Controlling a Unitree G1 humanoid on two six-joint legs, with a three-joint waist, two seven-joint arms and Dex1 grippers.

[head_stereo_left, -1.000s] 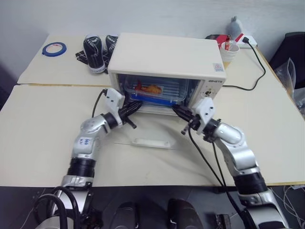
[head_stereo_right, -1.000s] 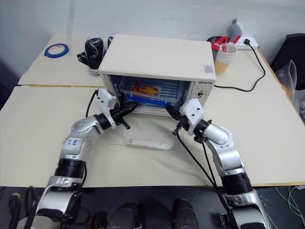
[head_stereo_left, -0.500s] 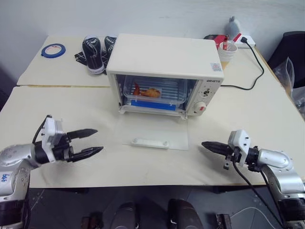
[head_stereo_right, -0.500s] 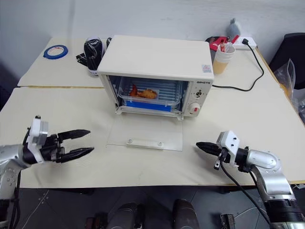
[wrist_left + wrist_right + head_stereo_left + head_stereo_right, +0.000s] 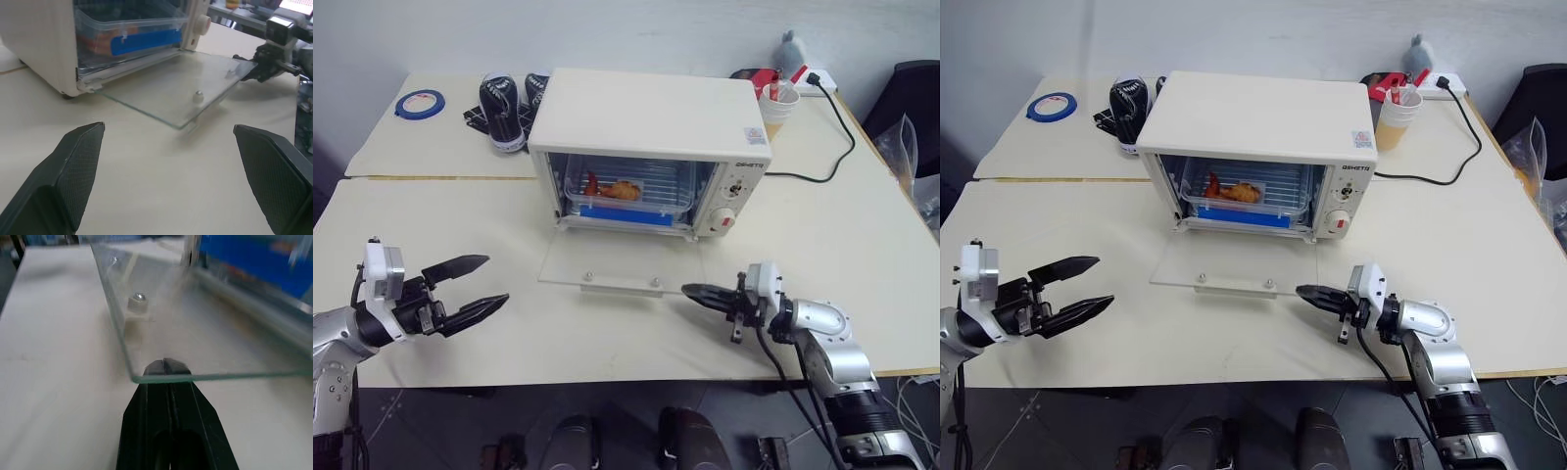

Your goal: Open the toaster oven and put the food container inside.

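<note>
Food container: you see it inside the toaster oven, well beyond both pincers.
Left gripper: fingers spread wide, well off the door's left.
Right gripper: fingers together, tips under the glass door's corner.

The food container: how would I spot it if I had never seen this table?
Find the cream-white toaster oven in the middle of the table, its glass door dropped open. The food container sits inside on the rack: a clear plastic box with orange food and a blue clip, unlike anything outside.
</note>
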